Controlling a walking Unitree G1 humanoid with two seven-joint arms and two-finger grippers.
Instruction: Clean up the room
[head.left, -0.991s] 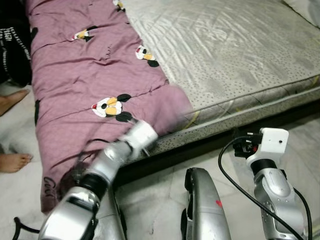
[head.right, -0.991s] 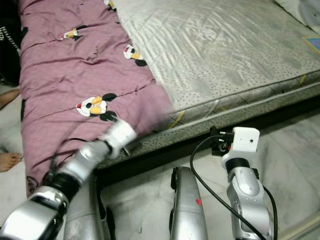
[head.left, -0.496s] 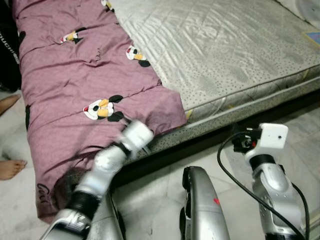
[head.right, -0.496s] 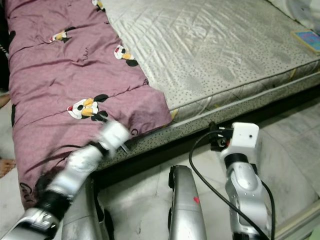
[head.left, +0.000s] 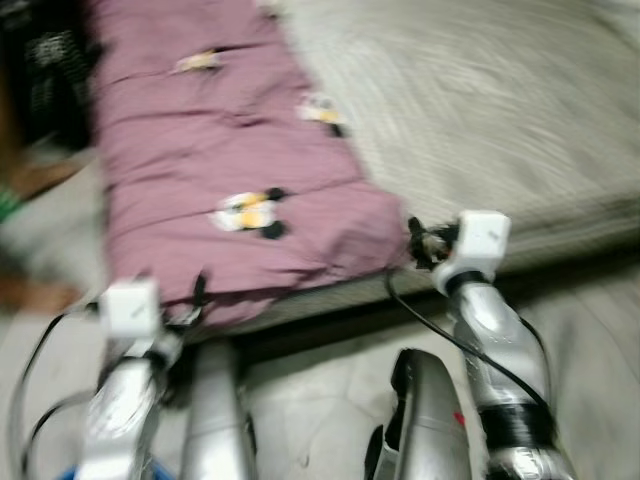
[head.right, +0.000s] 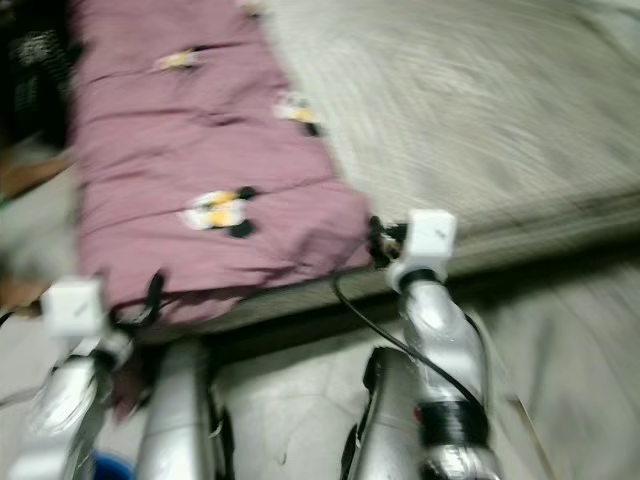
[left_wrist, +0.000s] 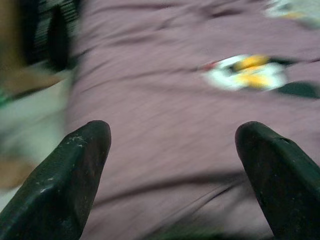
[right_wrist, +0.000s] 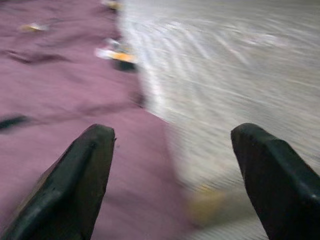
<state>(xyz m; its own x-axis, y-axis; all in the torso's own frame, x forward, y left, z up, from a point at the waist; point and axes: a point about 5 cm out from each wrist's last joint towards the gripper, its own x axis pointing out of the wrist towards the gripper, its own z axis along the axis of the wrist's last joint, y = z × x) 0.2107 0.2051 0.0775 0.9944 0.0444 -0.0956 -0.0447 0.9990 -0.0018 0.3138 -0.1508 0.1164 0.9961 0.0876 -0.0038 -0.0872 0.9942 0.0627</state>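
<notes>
A purple blanket (head.left: 210, 160) with cartoon prints covers the left part of a grey mattress (head.left: 500, 110) and hangs over its front edge. All views are blurred by motion. My left gripper (left_wrist: 172, 129) is open, its fingers (left_wrist: 75, 165) spread wide and pointing at the blanket's hanging edge (head.left: 195, 295) with nothing between them. My right gripper (right_wrist: 173, 130) is open too, facing the blanket's front right corner (head.left: 385, 235) where purple cloth meets bare mattress. Its wrist (head.left: 478, 240) sits just right of that corner.
A person's bare feet (head.left: 40, 175) show as blurs on the pale tiled floor (head.left: 320, 400) left of the bed. Dark cloth (head.left: 45, 70) sits at the upper left. A dark gap (head.left: 330, 330) runs under the mattress. Something blue (head.right: 110, 468) lies by my left arm.
The whole picture has swung and blurred, so the camera moved. My left arm has drawn back from the blanket's edge to the left. My right arm has risen to the blanket's front corner.
</notes>
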